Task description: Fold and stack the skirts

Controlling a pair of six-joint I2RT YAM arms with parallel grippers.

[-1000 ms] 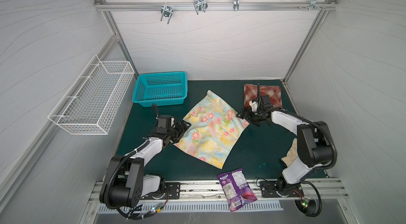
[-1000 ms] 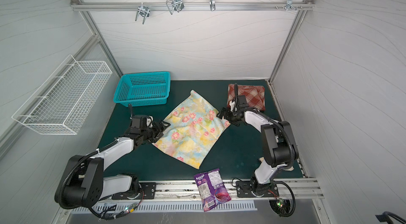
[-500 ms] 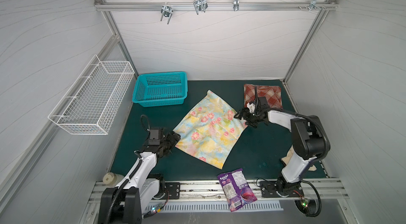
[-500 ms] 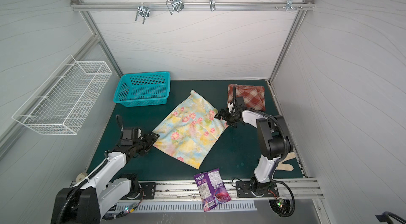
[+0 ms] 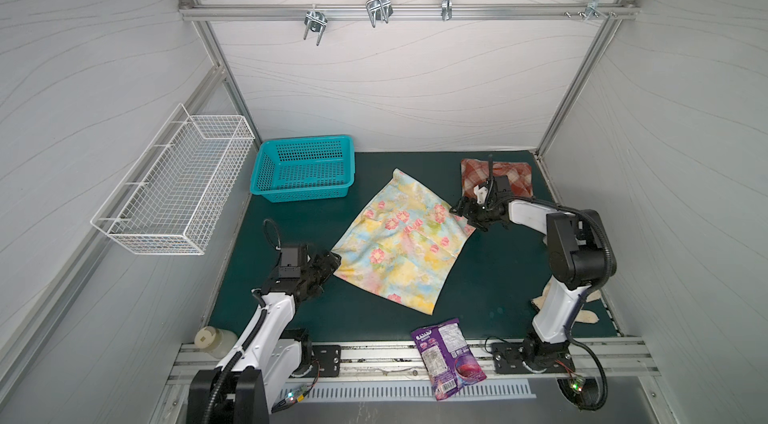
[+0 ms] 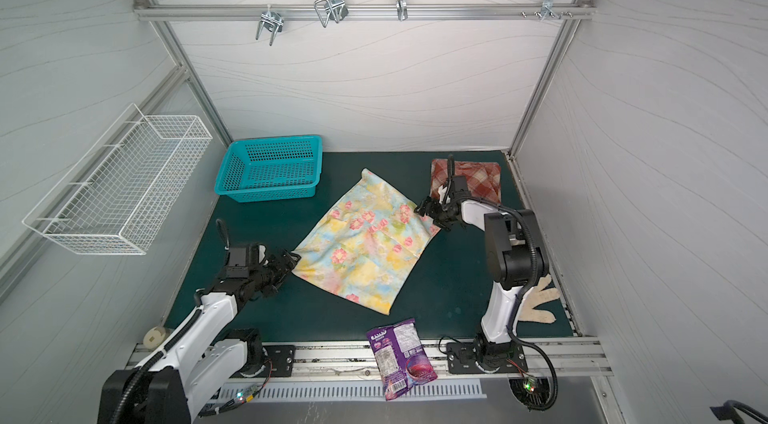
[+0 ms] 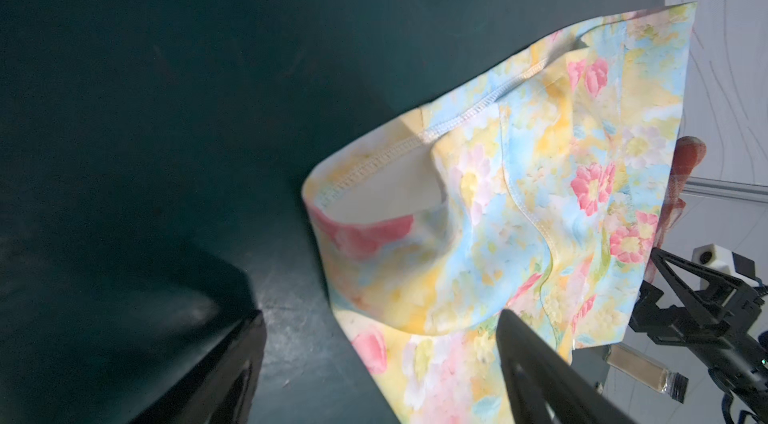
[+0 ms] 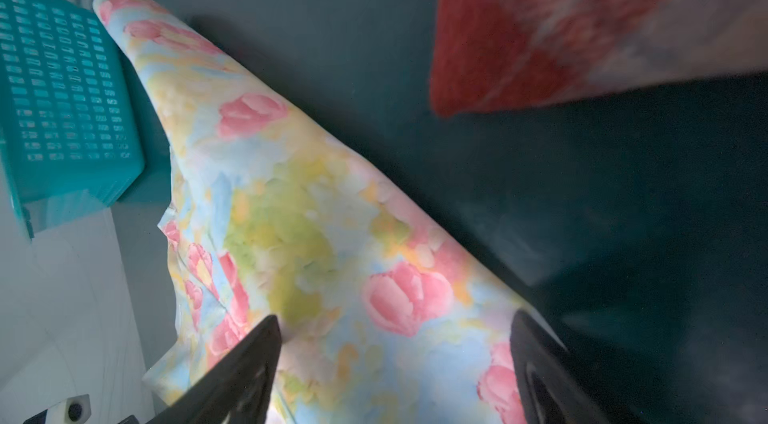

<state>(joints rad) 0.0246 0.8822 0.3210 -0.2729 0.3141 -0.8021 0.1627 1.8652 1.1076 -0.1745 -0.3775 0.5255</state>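
The floral skirt (image 5: pixel 399 243) is lying spread flat in the middle of the green mat (image 5: pixel 490 276), turned like a diamond, with its long axis running from the back of the table toward the front rail. The plaid skirt (image 5: pixel 515 174) is sitting folded in the back right corner, apart from it. The left gripper (image 5: pixel 330 265) is hovering at the diamond's left corner and the right gripper (image 5: pixel 465 216) at its right corner, so each arm is nearest its own end of the short diagonal. A fold would probably start from these two corners. Both grippers are standing wide apart and clamping nothing. In the right wrist view the fingers (image 8: pixel 249 368) are straddling the cloth with the fabric running between them, unpinched. The left wrist view is showing what the top views are not: at that corner the stitched edge (image 7: pixel 436 131) is gaping, with two layers parted, so a pinch there risks catching one layer only. The right wrist view is placing the teal basket (image 8: pixel 62 89) beyond the skirt's far tip.
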